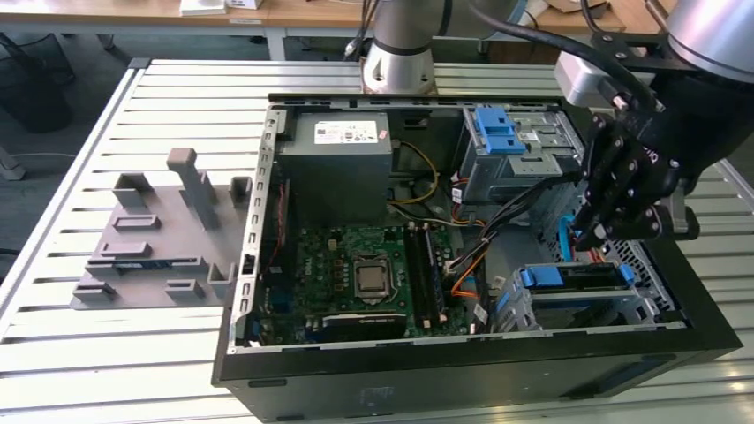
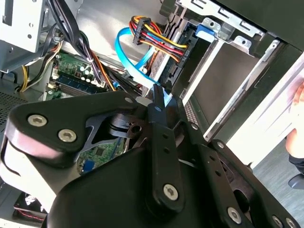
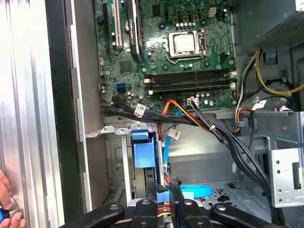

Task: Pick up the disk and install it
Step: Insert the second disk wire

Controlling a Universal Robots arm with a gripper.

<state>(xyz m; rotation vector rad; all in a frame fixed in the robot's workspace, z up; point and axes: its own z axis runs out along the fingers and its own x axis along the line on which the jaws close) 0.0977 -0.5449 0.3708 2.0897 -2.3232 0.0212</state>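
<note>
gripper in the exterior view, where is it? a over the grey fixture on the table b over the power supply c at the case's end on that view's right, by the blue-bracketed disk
c: the gripper hangs over the open case at the exterior view's right, just above the disk.

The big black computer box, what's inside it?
Inside the computer case: a green motherboard, grey power supply, coloured cables and blue-latched drive cages. The robot's hand covers one corner.
</note>
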